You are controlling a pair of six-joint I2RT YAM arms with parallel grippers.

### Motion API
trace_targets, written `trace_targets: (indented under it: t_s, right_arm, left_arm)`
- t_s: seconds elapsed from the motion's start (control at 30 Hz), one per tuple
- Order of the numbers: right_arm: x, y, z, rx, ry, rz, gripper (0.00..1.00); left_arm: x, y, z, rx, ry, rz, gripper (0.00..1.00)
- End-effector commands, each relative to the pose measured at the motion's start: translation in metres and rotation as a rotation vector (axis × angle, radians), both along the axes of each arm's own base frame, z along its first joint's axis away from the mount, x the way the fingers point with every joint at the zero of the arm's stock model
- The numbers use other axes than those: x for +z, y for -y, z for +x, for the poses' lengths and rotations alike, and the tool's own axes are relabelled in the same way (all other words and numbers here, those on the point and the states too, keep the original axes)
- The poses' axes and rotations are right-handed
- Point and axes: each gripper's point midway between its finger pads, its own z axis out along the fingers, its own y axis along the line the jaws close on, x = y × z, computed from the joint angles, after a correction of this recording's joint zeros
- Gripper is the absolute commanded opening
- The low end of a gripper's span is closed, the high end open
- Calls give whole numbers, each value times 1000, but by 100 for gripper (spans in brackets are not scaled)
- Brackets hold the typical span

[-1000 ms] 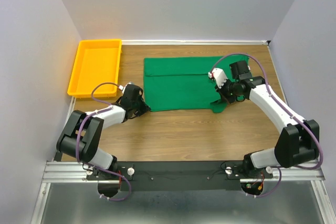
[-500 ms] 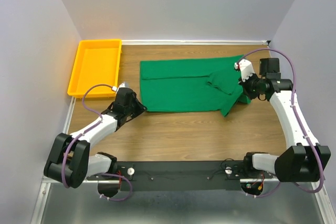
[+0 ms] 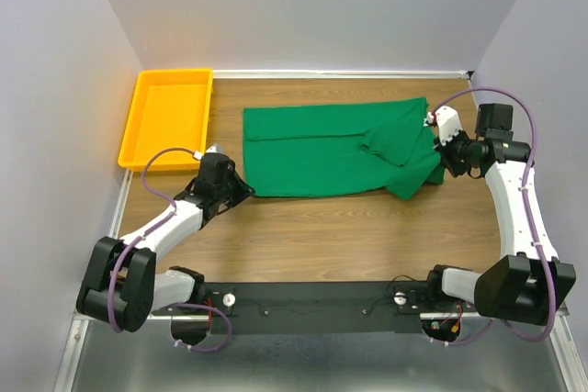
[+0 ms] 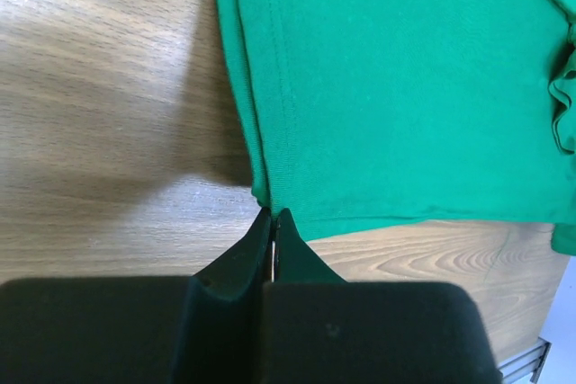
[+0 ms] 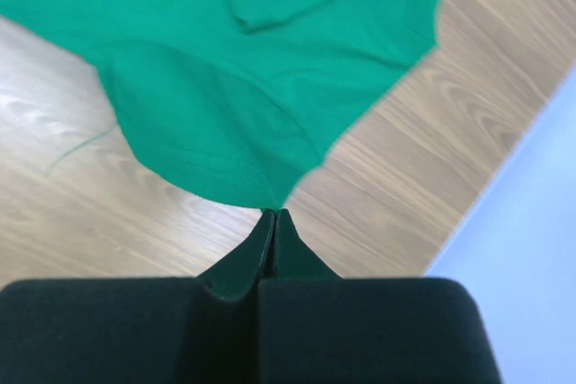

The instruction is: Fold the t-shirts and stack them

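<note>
Holding shirt [image 3: 312,149] stretched across table [image 3: 322,227]: left hand [image 4: 272,216] clamped on its near-left corner, right hand [image 5: 272,214] clamped on its right hem, apparently tensioning cloth for folding.

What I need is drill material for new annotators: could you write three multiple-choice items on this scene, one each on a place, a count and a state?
1. Where does the shallow yellow plastic tray sit on the brown wooden table?
A. far left corner
B. near right corner
C. between the arm bases

2. How many green cotton short-sleeved t-shirts lie on the table?
A. three
B. two
C. one

3. How is the left pincer?
A. wide open over the tray
B. shut on the shirt's near left corner
C. shut on the tray's rim

Key: 1 A, the top view shows the tray at the far left; 2 C, only one green cloth is in view; 3 B, the left wrist view shows the fingers closed with the shirt's corner at their tips.
</note>
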Motion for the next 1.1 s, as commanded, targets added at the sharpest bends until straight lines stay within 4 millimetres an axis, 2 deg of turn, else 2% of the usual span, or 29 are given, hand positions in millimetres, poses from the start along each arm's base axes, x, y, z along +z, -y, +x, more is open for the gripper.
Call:
trace_targets:
  t_s: [0.0,0.17,0.3,0.43,0.53,0.63,0.73,0.8,0.9,0.93,1.07]
  right_arm:
    - [-5,-23,-11,125,-40,82,1]
    - [-20,-28,-7,165,-91,115,1]
    - [-19,-26,6,158,-97,120,1]
    - [-3,-32,20,179,-60,155,1]
    - [3,-45,17,240,-65,199,1]
    - [-1,-53,14,280,-90,199,1]
    - [-13,-64,7,327,-129,173,1]
    - [-31,-69,-7,377,-202,128,1]
    - [-51,-53,-22,379,-273,27,1]
    - [-63,-48,-34,375,-314,4,1]
    - [-69,-24,-65,339,-321,-121,0]
  left_arm:
    - [20,4,4,-42,40,-10,0]
    - [27,8,7,-57,50,-27,0]
    - [30,9,10,-56,55,-39,0]
    - [35,10,14,-56,67,-48,0]
    - [38,12,15,-68,72,-48,0]
    - [39,13,15,-76,73,-49,0]
    - [39,13,15,-84,74,-49,0]
    - [38,13,15,-92,74,-45,0]
    - [36,10,14,-91,69,-35,0]
    - [36,9,12,-90,69,-37,0]
    - [32,5,8,-83,66,-36,0]
